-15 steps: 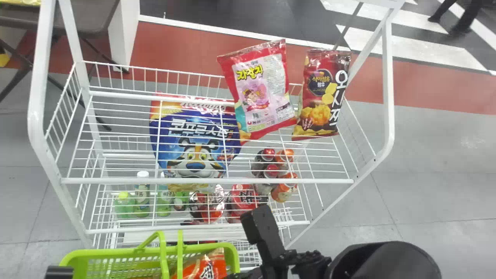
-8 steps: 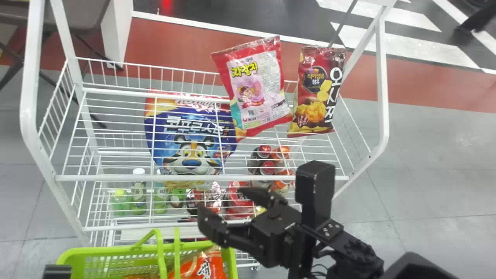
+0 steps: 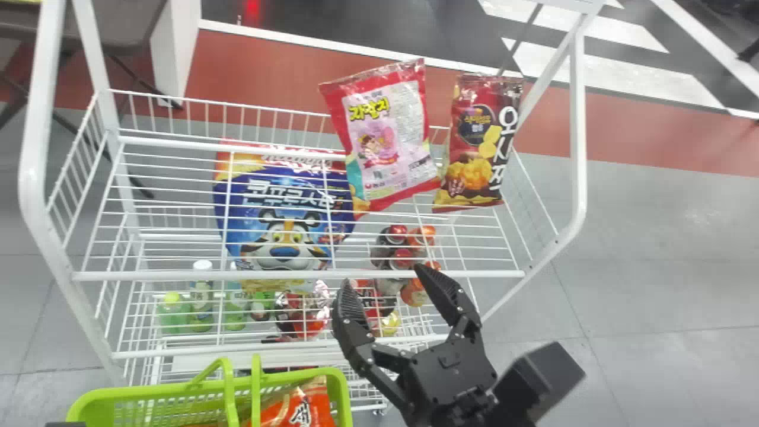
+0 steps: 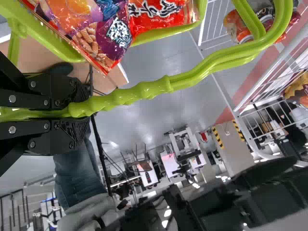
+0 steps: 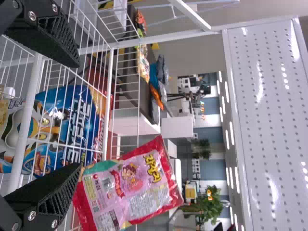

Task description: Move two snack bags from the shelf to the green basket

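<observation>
Shelf (image 3: 299, 275): white wire, with both target snacks standing on it toward the back rail, right side. Pretty sure these two are the job.

Pink bag (image 3: 388, 139): puffy and very light is my bet, soft in the middle, slick film outside. I'd come in from the front and take both side edges around mid-height, slow squeeze, or the chips turn to crumbs. Stay off the corners, they'd probably just fold and slip.

Dark red bag (image 3: 479, 139): just beside the pink one, narrower, so likely the easier fit. Same light, crunchy stuff I'd guess; grip across the belly, not the crimped top, which could swing.

Cereal bag (image 3: 284, 219): big blue neighbour on the pink one's left. Looks heavier, don't snag it.

Right gripper (image 3: 383, 277): jaws spread wide, holding nothing, at the shelf front and apart from both snacks.

Left gripper (image 4: 79, 109): jaws clenched on the basket handle (image 4: 139, 94), a stiff, ribbed, easy hold.

Green basket (image 3: 148, 389): below the shelf front, orange bag (image 3: 305, 409) inside. Lower the snacks in, no dropping.
</observation>
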Motion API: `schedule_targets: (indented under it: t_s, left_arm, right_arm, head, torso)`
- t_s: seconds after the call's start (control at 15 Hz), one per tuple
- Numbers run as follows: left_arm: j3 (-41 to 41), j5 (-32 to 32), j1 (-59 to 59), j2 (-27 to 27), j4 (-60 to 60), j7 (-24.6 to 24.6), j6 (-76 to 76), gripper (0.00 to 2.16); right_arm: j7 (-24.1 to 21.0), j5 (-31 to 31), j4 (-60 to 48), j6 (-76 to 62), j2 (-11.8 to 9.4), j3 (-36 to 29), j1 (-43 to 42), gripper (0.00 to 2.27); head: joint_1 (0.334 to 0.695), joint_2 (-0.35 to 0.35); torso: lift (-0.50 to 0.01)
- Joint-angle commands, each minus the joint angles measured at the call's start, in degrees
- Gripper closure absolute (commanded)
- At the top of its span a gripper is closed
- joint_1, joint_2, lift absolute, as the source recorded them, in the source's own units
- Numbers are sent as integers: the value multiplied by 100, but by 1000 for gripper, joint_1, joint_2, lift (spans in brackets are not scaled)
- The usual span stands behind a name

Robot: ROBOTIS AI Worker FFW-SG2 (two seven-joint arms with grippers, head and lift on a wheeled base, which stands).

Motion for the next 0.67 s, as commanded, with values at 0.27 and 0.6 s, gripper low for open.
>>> schedule_targets:
  t_s: [0.27,0.6]
  left_arm:
    - [-72,61,-43,18,155,14,-104,2064]
    - [-46,61,-34,26,120,-21,-33,2064]
  right_arm:
    - [-24,-212,-18,-695,-2,-160,470,151]
    - [-147,-177,-308,-150,-45,-99,479,154]
  head:
    - [695,-350]
    - [695,-350]
  torso:
    - [-17]
    - [-17]
